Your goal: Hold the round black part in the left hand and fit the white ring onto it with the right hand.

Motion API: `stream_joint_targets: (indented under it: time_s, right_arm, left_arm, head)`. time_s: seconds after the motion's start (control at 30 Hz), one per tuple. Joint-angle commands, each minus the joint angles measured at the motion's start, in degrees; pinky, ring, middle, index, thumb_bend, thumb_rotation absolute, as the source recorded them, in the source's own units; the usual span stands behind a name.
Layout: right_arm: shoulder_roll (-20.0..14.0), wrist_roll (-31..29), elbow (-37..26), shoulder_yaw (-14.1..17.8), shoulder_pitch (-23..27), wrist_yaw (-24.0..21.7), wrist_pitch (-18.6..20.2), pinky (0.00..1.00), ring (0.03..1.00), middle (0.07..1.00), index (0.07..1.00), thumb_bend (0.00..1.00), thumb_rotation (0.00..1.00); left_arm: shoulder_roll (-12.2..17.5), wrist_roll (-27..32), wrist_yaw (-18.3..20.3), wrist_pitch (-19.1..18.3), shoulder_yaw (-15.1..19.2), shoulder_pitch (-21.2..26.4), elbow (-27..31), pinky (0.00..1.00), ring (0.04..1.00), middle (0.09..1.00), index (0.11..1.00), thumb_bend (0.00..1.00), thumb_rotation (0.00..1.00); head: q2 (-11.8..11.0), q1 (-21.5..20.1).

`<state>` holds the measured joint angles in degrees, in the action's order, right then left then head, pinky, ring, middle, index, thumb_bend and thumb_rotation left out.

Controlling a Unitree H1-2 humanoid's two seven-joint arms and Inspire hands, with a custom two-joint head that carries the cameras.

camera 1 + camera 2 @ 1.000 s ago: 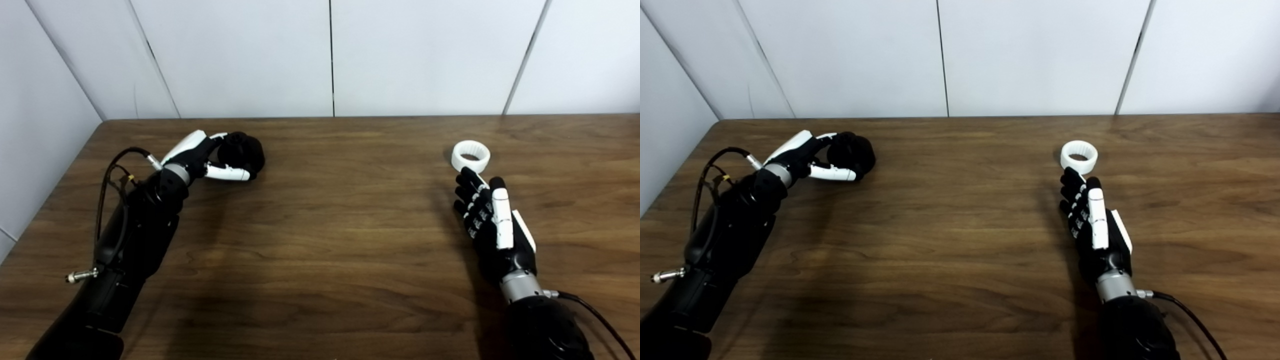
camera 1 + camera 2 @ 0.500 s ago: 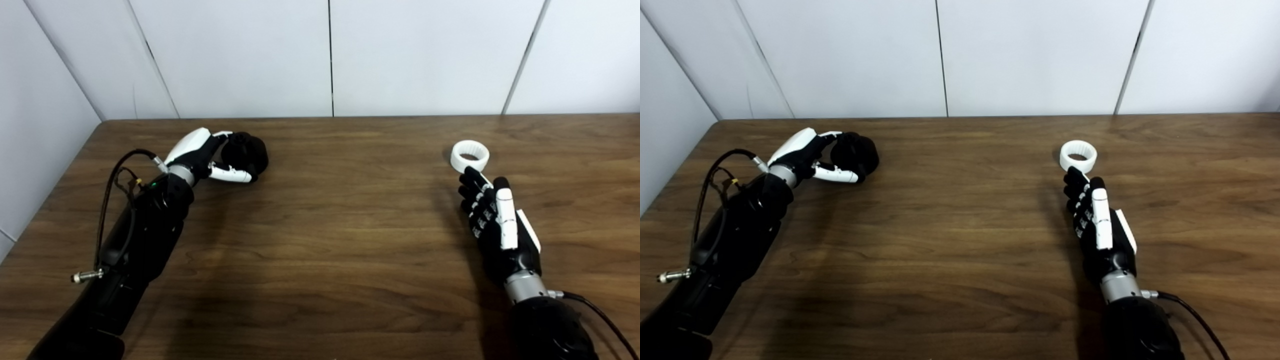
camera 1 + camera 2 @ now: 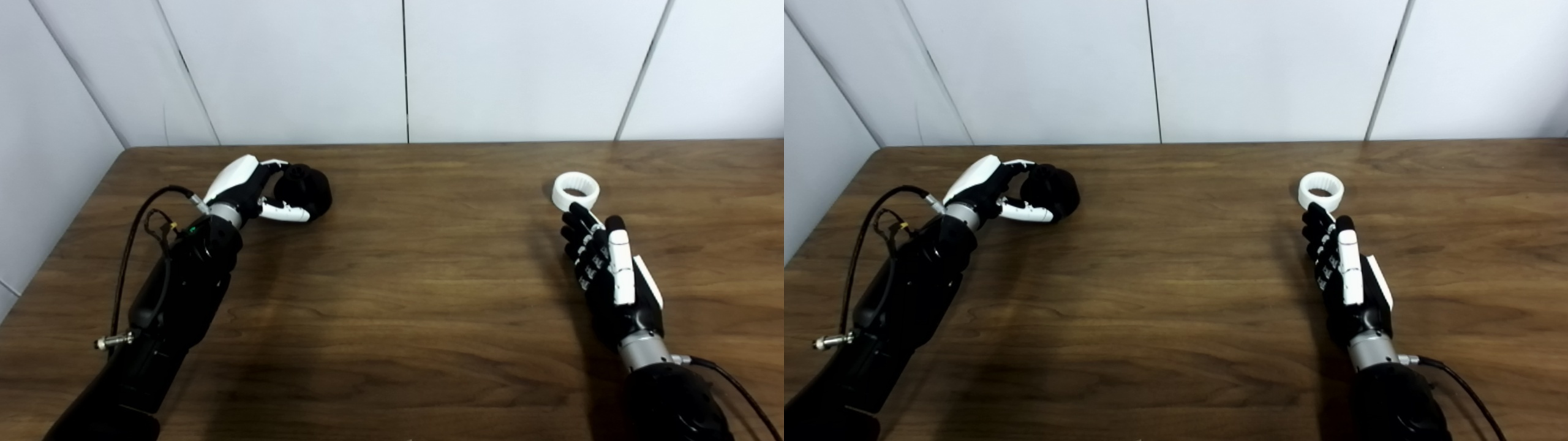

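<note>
Left eye view: at ten o'clock on the table (image 3: 416, 257), the left hand (image 3: 248, 187) curls around the round black part (image 3: 304, 190); at two o'clock, the right hand (image 3: 606, 269), fingers extended and empty, nears the white ring (image 3: 575, 190). Pickup and fitting remain.

Surface (image 3: 404, 257): a dark brown wood-grain top is being shown, bounded at the back and the left by pale wall panels.
White ring (image 3: 575, 191): it is lying flat on the surface at the right, its opening facing up, just beyond the fingertips of the right robot hand (image 3: 609, 275).
Round black part (image 3: 306, 190): it is being seen at the far left, enclosed by the left robot hand (image 3: 248, 187); contact with the surface cannot be told.
</note>
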<state>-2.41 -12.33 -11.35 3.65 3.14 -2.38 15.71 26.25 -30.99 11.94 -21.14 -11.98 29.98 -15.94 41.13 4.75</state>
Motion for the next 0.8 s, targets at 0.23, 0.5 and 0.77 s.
stream_joint_targets:
  time_s: [0.23,0.5,0.77]
  right_arm:
    - [0.0,-0.6,-1.9,0.2,1.4,-0.7,-2.0,1.00,0.960,0.922,0.905,0.54,1.00]
    - [0.3,-0.6,-1.9,0.3,1.5,-0.4,-1.8,1.00,0.952,0.917,0.897,0.52,1.00]
    - [0.1,-0.8,-1.8,0.3,1.6,-0.7,-2.0,1.00,0.956,0.918,0.899,0.53,1.00]
  left_arm:
    - [0.7,0.0,0.8,0.5,-0.6,-1.1,4.6,0.85,0.985,0.920,0.818,0.85,0.33]
    - [-0.4,-0.5,-0.1,1.7,-2.0,-4.0,7.8,0.85,0.976,0.908,0.810,0.86,0.32]
    - [-1.4,-0.3,0.1,1.4,-2.2,-6.7,9.9,0.86,0.977,0.907,0.816,0.86,0.31]
  head:
    - [0.2,0.4]
    - [0.2,0.3]
    - [0.2,0.4]
